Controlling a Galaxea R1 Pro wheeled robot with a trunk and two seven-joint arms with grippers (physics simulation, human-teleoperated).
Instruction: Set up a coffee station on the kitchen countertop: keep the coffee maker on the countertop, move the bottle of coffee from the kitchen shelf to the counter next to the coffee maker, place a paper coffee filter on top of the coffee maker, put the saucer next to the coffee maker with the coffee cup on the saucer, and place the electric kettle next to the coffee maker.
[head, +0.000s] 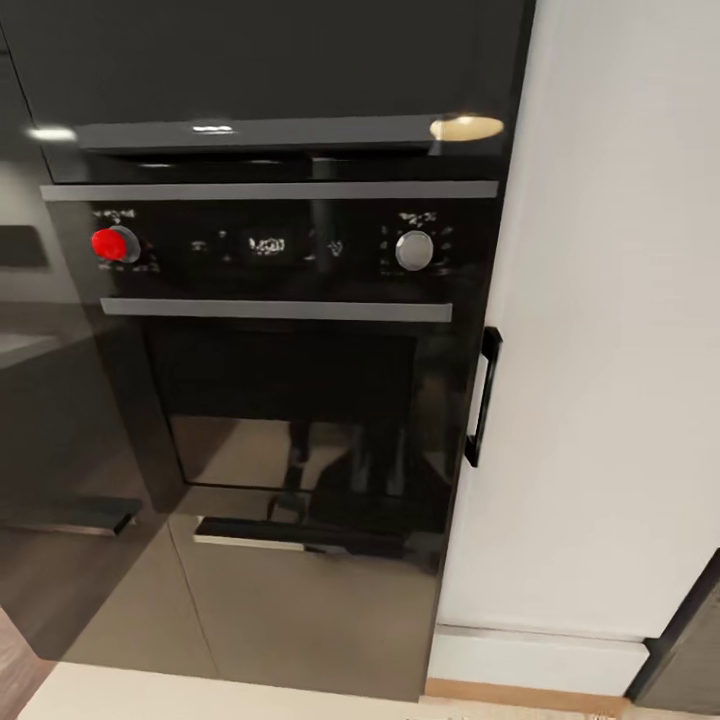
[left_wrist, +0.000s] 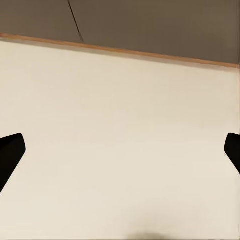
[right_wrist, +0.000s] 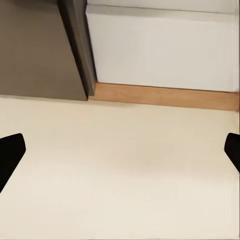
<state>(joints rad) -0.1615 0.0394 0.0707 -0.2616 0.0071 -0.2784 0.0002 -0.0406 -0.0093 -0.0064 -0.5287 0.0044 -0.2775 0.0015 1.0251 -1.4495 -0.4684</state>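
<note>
Built-in oven (head: 275, 330), black and glossy, set into a tall dark cabinet column. Control strip across the upper part: red knob (head: 113, 244) toward one end, silver knob (head: 414, 250) toward the other, small lit display (head: 266, 245) between them, characters too blurred to read. Horizontal grey door handle (head: 275, 310) directly below the strip; dark glass window beneath it carrying faint reflections, possibly of the robot itself, though too dim to be sure. Second bar handle (head: 255, 534) on the brown drawer front under the oven. White cabinet door (head: 610, 330) just beside the oven column, fitted with a vertical black handle (head: 483, 396) at its near edge. White plinth and wood-toned skirting strip (head: 520, 695) along the base, meeting a pale cream floor (head: 200, 700). Left gripper (left_wrist: 120, 155): both dark fingertips at the frame's far edges, spread wide apart, nothing between them, pale floor beneath and a brown cabinet base beyond an orange-brown trim line. Right gripper (right_wrist: 120, 155): fingertips likewise released and wide, empty, over the same floor, facing the corner where the dark column meets the white plinth. Coffee-station items: none located among these surfaces; whereabouts impossible to tell.
</note>
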